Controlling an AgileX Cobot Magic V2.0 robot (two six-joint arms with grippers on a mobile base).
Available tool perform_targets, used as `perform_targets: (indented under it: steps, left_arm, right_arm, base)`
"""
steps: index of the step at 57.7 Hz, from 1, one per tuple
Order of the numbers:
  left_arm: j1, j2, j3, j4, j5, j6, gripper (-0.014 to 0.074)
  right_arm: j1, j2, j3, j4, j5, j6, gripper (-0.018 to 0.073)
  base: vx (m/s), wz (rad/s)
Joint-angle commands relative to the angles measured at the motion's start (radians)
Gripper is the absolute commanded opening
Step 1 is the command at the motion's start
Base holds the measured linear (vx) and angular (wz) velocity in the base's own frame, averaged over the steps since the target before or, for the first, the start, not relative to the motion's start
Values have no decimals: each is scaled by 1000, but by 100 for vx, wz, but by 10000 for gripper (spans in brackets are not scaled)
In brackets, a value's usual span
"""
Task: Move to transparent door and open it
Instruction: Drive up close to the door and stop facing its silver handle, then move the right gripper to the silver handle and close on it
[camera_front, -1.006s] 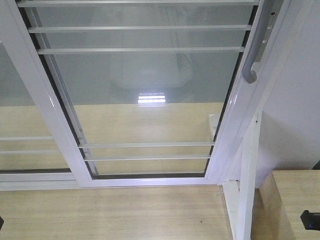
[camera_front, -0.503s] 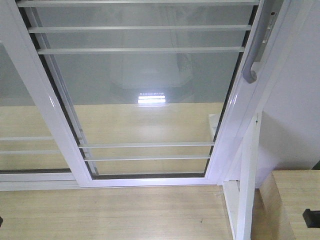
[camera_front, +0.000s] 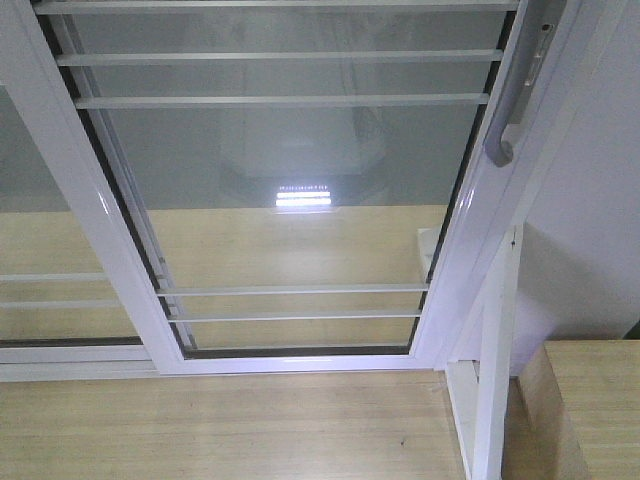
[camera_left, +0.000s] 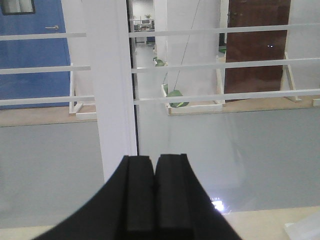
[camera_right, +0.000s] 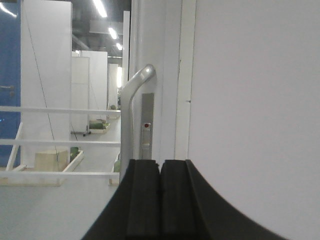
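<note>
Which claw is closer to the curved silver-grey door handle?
Right. The right claw points at the curved silver-grey handle, close ahead; the left claw faces a white frame post, with no handle in its view.

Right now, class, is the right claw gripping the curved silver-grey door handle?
No, the right claw is shut on nothing; the curved silver-grey handle stands beyond it.

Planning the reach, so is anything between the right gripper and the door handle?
Nothing; in the right wrist view the right gripper faces the handle unobstructed.
</note>
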Motion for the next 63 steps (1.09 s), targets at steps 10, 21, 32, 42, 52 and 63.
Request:
perform_targets:
  steps: [10,21,32,42,52,63]
  left_arm:
    - [-5,7,3,-15,-174,-8,2]
    - [-5,64,-78,-60,-185,-19,2]
    - [-5,339,-257,-64,-183,-14,2]
    - [-5,659,-439,-60,-211,0,2]
    - [-5,942,-565,-60,-342,2,2]
    - [-5,1131,-617,-63,-535,-5,2]
  right_arm:
    - [-2,18,-16,48,-96,127,-5]
    - [-2,85,-123,42,134,106,-5]
    - [-2,357,-322,42,187,48,-5]
    - [-2,684,-526,25,184,-27,-5]
    - [-2,989,-700,19,162,-52,-5]
    - [-2,1200,-797,23,34,-45,-5]
  base:
    - [0,0]
    - [0,0]
    - [0,0]
    - [0,0]
    - [0,0]
    - [0,0]
